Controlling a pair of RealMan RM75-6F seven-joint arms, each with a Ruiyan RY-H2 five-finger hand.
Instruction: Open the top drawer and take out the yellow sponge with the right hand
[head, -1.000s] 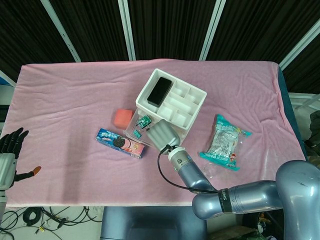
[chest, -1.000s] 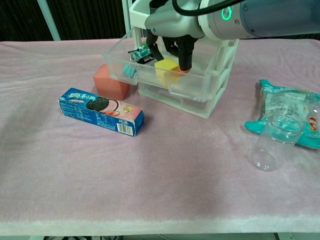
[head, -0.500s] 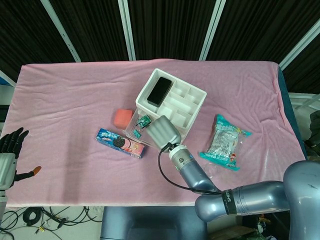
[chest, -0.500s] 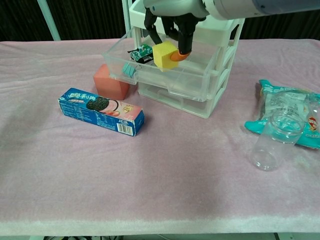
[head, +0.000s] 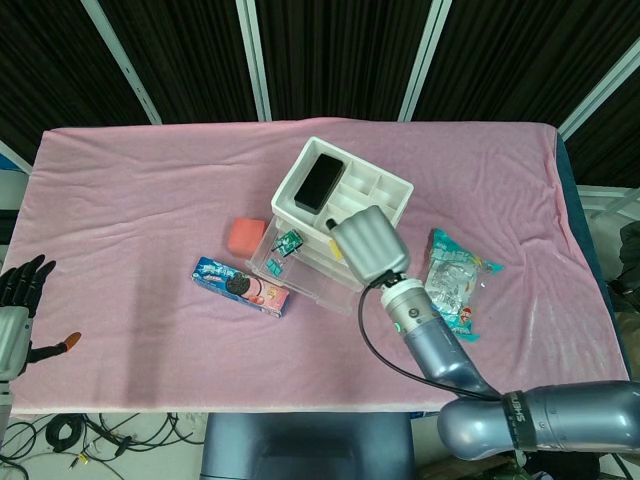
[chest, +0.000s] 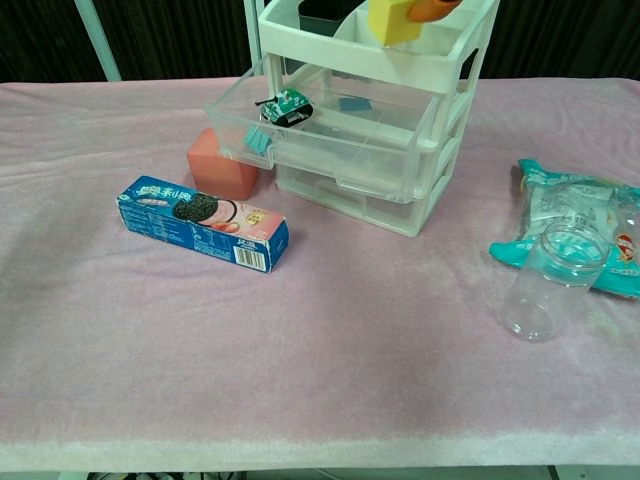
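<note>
**Sponge lifted clear of the open drawer**

The right hand (head: 368, 245) sits just right of centre in the head view, its back to the camera, hovering over the front right corner of the drawer unit (head: 340, 215). The chest view catches only an orange fingertip at the top edge, pressed against the yellow sponge (chest: 394, 19), so the hand has the sponge pinched and raised above the unit's top tray. That height likely keeps it from snagging the frame. The top drawer (chest: 330, 140) stands pulled out toward the lower left, a small green toy (chest: 283, 107) inside. Left of it on the table (chest: 300, 350) lie a pink block (chest: 221, 164) and a blue biscuit box (chest: 203, 222). The left hand (head: 20, 310) waits at the far left edge, fingers apart, holding nothing.
</note>
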